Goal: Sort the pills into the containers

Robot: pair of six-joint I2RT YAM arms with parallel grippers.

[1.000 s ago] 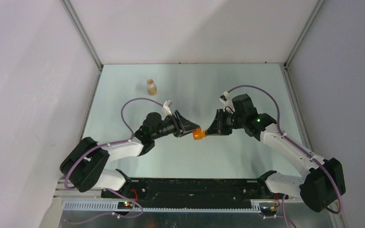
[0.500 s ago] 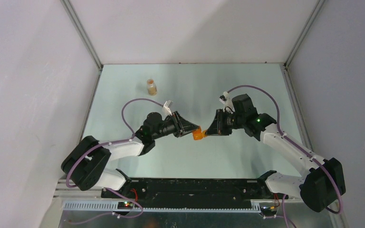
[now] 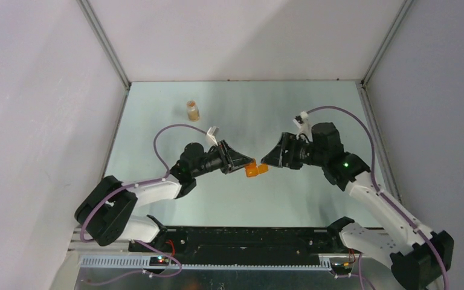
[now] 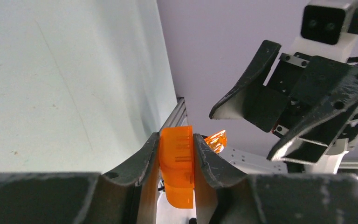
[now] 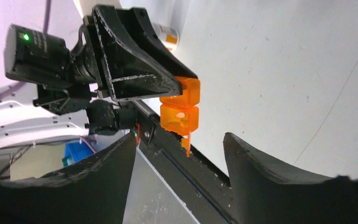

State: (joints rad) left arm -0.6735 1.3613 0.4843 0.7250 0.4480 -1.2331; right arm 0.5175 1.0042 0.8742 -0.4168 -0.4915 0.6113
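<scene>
A small orange translucent pill container [image 3: 251, 170] hangs above the table's middle, clamped between the fingers of my left gripper [image 3: 246, 166]. In the left wrist view the container [image 4: 177, 163] fills the gap of that gripper [image 4: 176, 139], and its open lid [image 4: 216, 140] sticks out behind. My right gripper [image 3: 266, 161] stands open just right of it, touching nothing. In the right wrist view the container [image 5: 180, 104] lies ahead of the spread right gripper [image 5: 179, 140], a pale pill [image 5: 180, 115] showing in one compartment and the lid flap [image 5: 188, 143] hanging down.
A small pill bottle [image 3: 193, 110] with an orange cap stands upright at the back left of the pale green table [image 3: 314, 109]; it also shows in the right wrist view as the bottle [image 5: 170, 37]. White walls close in the sides and back.
My right gripper has opened, let go of the container's lid end and drawn back to the right. The left gripper still holds the container in the same place.
</scene>
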